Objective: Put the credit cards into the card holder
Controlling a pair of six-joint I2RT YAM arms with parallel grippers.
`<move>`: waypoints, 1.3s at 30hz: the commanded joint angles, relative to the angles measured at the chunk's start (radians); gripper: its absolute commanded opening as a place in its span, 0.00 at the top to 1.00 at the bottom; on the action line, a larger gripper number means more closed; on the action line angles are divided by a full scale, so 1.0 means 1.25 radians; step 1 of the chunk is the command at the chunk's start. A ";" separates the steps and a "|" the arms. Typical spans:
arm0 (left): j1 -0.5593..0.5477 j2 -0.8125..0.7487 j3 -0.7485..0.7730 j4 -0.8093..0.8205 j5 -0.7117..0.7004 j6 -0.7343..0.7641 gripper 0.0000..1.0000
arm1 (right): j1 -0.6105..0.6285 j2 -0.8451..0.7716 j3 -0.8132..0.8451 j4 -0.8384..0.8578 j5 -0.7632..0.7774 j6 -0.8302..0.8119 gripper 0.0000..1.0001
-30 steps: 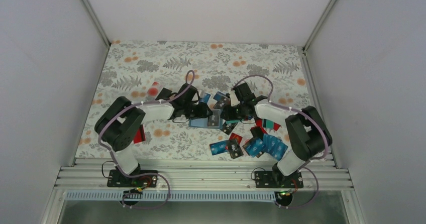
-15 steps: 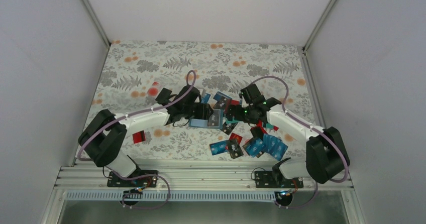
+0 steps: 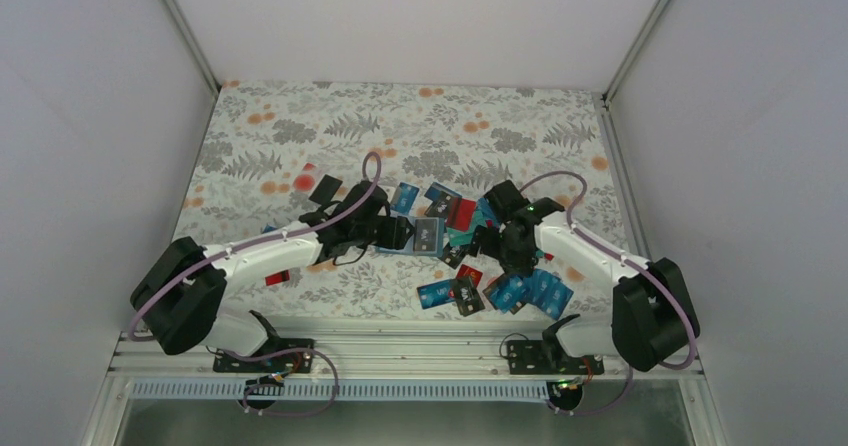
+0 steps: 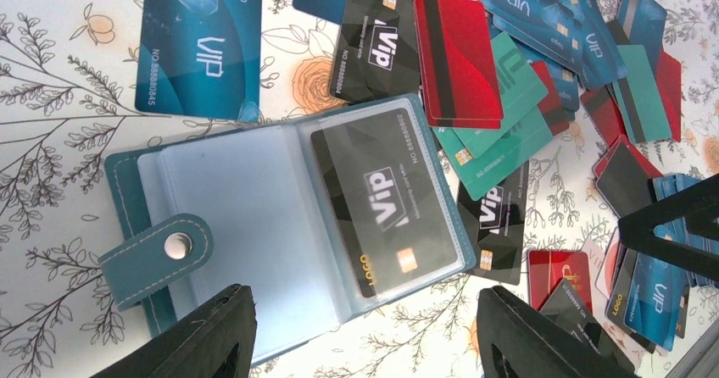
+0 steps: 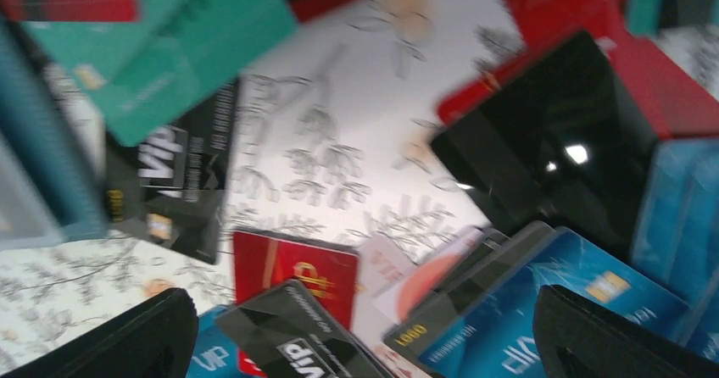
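Since one black card (image 4: 386, 200) already sits in a clear pocket of the card holder (image 4: 246, 217), the next job looks like picking up another of the credit cards (image 5: 292, 272). The right gripper (image 5: 360, 336) should come down on just one card and pinch its edge softly. It is wide open and holds nothing, with the cards right under it. The left gripper (image 4: 365, 331) is open too and holds nothing. The open card holder lies just under and ahead of it on the table (image 4: 51, 73).
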 commanded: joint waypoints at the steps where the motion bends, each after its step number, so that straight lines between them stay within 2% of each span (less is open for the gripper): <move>1: -0.003 -0.027 -0.017 0.014 -0.010 0.028 0.35 | -0.031 -0.023 -0.045 -0.087 0.029 0.113 0.00; 9: -0.003 -0.022 -0.020 0.026 0.010 0.030 0.36 | -0.104 -0.032 -0.148 -0.045 -0.022 0.150 0.00; 18: -0.003 -0.004 -0.013 0.023 0.013 0.027 0.38 | -0.142 0.021 -0.176 0.028 -0.043 0.120 0.01; 22: -0.002 0.003 -0.012 0.023 0.010 0.026 0.38 | -0.145 0.029 -0.202 0.054 -0.051 0.118 0.11; 24: -0.003 0.010 -0.008 0.021 0.010 0.027 0.39 | -0.145 0.033 -0.209 0.065 -0.054 0.118 0.20; 27: -0.003 0.017 -0.002 0.020 0.009 0.030 0.39 | -0.145 0.050 -0.209 0.071 -0.055 0.113 0.26; 30: -0.002 0.023 -0.001 0.021 0.008 0.032 0.39 | -0.146 0.067 -0.205 0.075 -0.054 0.104 0.37; 39: -0.002 0.024 -0.003 0.022 0.007 0.030 0.40 | -0.145 0.085 -0.167 0.069 -0.068 0.078 0.53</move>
